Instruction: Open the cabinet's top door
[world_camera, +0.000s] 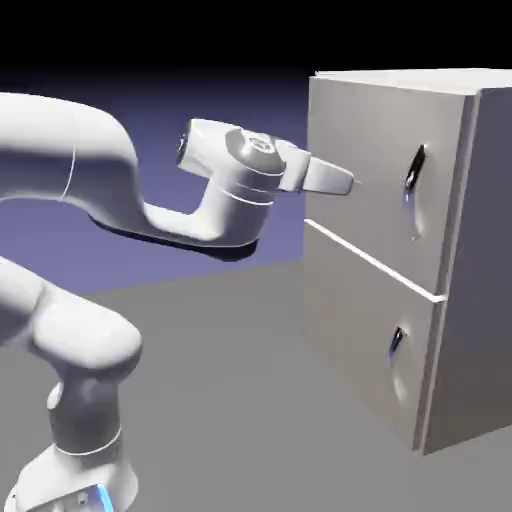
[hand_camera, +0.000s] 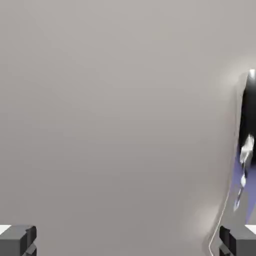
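The gripper (world_camera: 352, 183) is sitting wide open and empty, pointing straight at the top door (world_camera: 375, 170), left of its handle (world_camera: 414, 180).

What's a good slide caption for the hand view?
Open gripper faces the closed top door, its metal handle off to the right edge.

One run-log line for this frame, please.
phase: approach | claw: open, empty, level, facing flat light-grey top door | long curved metal handle: ungrasped, beside claw | doors: shut
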